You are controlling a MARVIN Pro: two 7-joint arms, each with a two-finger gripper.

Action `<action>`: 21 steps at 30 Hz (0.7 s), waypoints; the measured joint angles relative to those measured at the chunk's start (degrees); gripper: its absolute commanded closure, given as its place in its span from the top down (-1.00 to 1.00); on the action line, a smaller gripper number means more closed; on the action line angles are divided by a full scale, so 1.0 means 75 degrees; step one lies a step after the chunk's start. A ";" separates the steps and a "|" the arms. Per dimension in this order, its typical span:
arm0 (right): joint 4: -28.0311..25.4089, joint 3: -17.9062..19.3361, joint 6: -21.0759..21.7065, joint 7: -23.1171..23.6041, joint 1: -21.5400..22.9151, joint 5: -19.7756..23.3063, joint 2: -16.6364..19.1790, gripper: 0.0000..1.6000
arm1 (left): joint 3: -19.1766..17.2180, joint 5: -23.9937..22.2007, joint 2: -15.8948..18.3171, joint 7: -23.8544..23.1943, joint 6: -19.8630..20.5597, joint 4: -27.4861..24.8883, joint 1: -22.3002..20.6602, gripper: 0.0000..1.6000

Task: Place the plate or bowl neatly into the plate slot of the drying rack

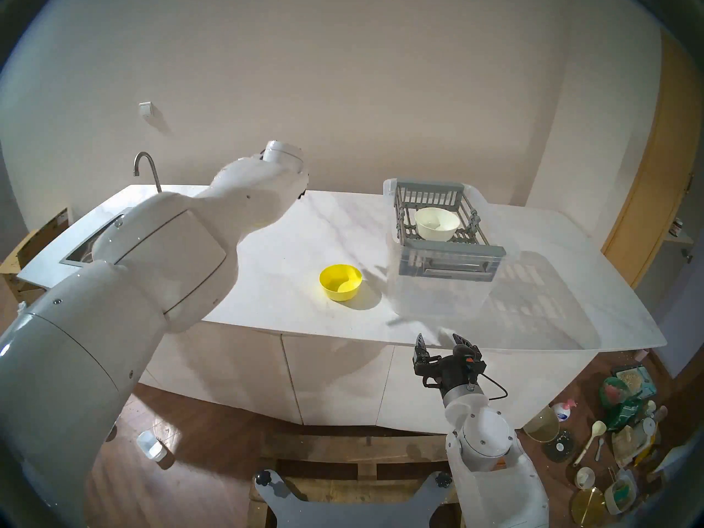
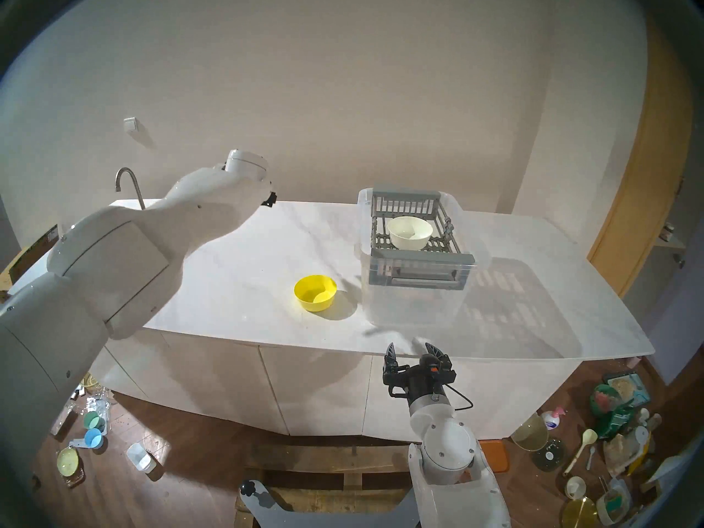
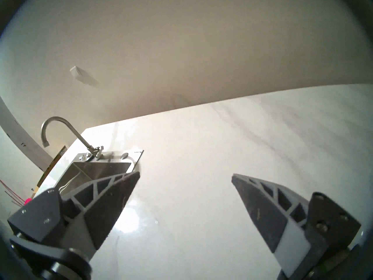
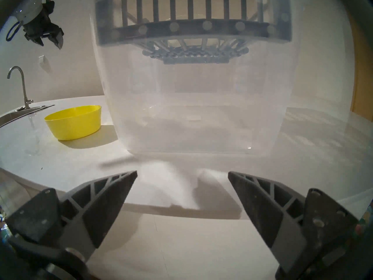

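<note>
A yellow bowl point(image 1: 340, 287) point(image 2: 315, 293) point(image 4: 73, 122) stands upright on the white counter point(image 1: 289, 249), left of the clear tub point(image 1: 438, 298). The grey drying rack point(image 1: 453, 251) point(image 2: 421, 263) point(image 4: 193, 29) sits on top of the tub. A white bowl point(image 1: 436, 224) point(image 2: 410, 232) stands upright on the rack's notched floor bars point(image 1: 408, 232). My right gripper point(image 1: 438, 338) point(image 2: 409, 346) point(image 4: 182, 172) is open and empty at the counter's front edge, in front of the tub. My left gripper point(image 3: 185, 174) point(image 4: 51, 44) is open and empty, raised above the counter's back near the sink.
A steel sink point(image 3: 96, 170) with a curved faucet point(image 1: 146, 169) point(image 3: 60, 128) is at the counter's far left. Bottles, bags and utensils point(image 1: 624, 420) litter the floor at the right. My left arm point(image 1: 171, 249) spans the counter's left part.
</note>
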 measured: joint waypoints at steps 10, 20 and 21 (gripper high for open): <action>0.0054 0.0001 0.0000 0.0000 0.0026 0.0001 0.0000 1.00 | 0.0145 0.0151 0.0528 0.0290 -0.0159 -0.0322 0.0093 1.00; 0.0102 0.0000 0.0000 0.0000 0.0051 0.0002 0.0000 1.00 | 0.0128 0.0251 0.1801 0.0693 -0.0493 -0.0718 -0.0035 1.00; 0.0104 0.0000 0.0000 0.0000 0.0052 0.0002 0.0000 1.00 | 0.0121 0.0251 0.1863 0.0709 -0.0522 -0.0749 -0.0051 1.00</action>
